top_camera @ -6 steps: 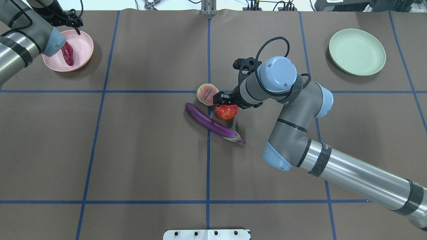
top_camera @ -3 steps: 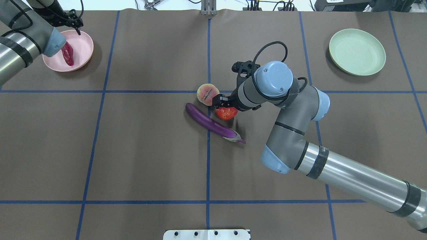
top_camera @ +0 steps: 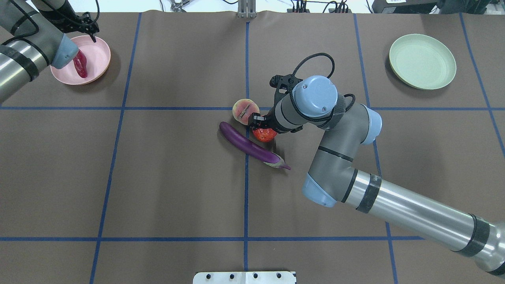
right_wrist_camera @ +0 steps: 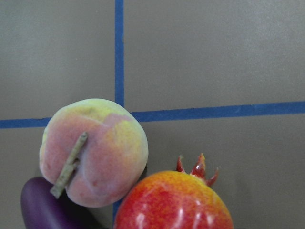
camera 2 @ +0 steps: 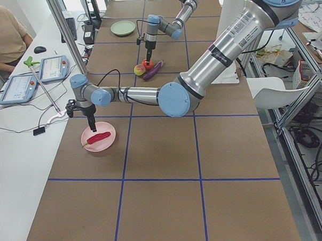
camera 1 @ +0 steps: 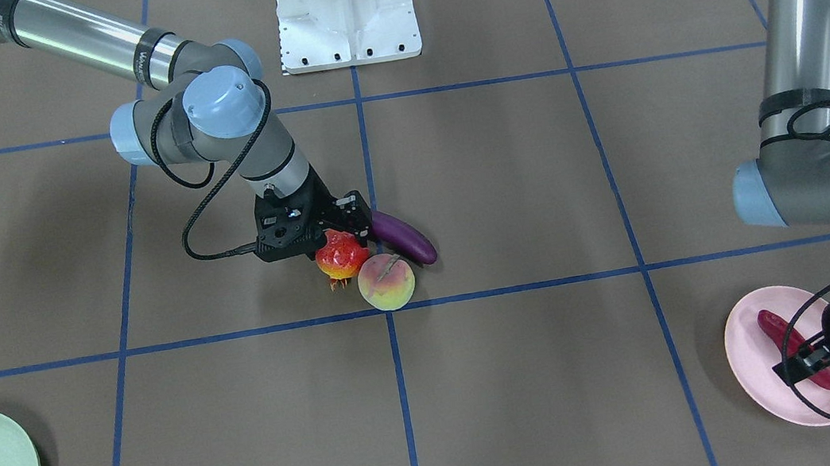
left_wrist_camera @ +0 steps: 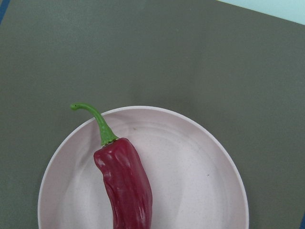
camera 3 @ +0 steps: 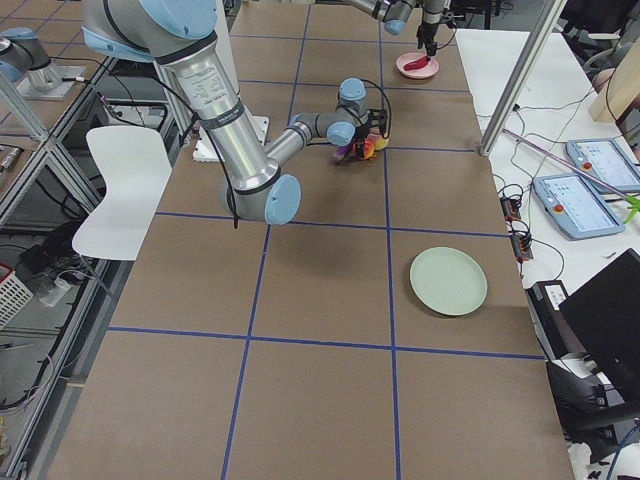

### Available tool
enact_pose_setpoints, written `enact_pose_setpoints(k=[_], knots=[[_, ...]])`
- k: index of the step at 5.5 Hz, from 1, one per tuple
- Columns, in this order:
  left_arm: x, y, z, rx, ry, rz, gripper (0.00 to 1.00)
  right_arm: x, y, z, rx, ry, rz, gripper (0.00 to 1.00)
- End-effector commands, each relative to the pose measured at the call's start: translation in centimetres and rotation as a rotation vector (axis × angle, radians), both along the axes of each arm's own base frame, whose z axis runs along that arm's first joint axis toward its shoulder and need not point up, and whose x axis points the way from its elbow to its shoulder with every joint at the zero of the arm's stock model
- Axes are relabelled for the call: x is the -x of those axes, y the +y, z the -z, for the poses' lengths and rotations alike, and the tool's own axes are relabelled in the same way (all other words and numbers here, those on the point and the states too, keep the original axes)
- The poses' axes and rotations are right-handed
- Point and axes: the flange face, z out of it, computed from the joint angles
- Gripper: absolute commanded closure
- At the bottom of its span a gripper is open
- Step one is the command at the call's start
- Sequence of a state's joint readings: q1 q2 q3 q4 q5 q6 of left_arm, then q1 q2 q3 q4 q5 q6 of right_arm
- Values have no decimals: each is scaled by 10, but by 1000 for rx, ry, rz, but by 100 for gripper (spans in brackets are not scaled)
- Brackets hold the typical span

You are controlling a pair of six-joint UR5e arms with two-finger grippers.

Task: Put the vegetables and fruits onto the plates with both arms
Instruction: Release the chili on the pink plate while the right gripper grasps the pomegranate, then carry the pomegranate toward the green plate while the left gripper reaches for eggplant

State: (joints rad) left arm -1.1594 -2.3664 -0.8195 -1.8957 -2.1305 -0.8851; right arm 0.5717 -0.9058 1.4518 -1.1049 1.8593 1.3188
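Note:
At the table's centre the pomegranate [top_camera: 265, 135] [camera 1: 340, 257] rests beside the peach [top_camera: 244, 109] [right_wrist_camera: 93, 152] and the purple eggplant [top_camera: 248, 146]. My right gripper [camera 1: 339, 231] is low over the pomegranate, open, with a finger on either side of it. The peach touches the pomegranate in the right wrist view. The red chili [left_wrist_camera: 126, 191] [camera 1: 772, 324] lies loose on the pink plate [top_camera: 98, 55] at the far left. My left gripper [camera 1: 805, 360] hovers open just above it. The green plate [top_camera: 422, 61] at the far right holds nothing.
The white pedestal base [top_camera: 244, 277] stands at the near table edge. Blue tape lines cross the brown cover. A seated person [camera 2: 5, 31] and control tablets [camera 2: 53, 67] are on a side bench beyond the table's far edge.
My right arm has shifted left and lower, so its wrist now covers more of the pomegranate. The left arm has barely moved and the chili stays on the pink plate.

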Motion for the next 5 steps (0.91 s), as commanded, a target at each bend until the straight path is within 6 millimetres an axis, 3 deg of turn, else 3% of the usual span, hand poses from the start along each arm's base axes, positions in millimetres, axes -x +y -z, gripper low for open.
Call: enact_pose_setpoints(k=[1,2,3,4,5], knots=[[-13,4,9,-15,6,-15,0,-7,3,17,13,-38,-21,100],[-22,7,45,-28,47,32,0,-55,-31,25,13,-57,-73,100],[-74,35,88,-37,107,51,0,-108,-72,9,30,-50,-108,100],[-120,65,135,12,175,113,0,-174,-122,-18,20,-11,-136,100],[-170,111,191,88,260,184,0,-222,-169,-61,77,34,-143,100]])
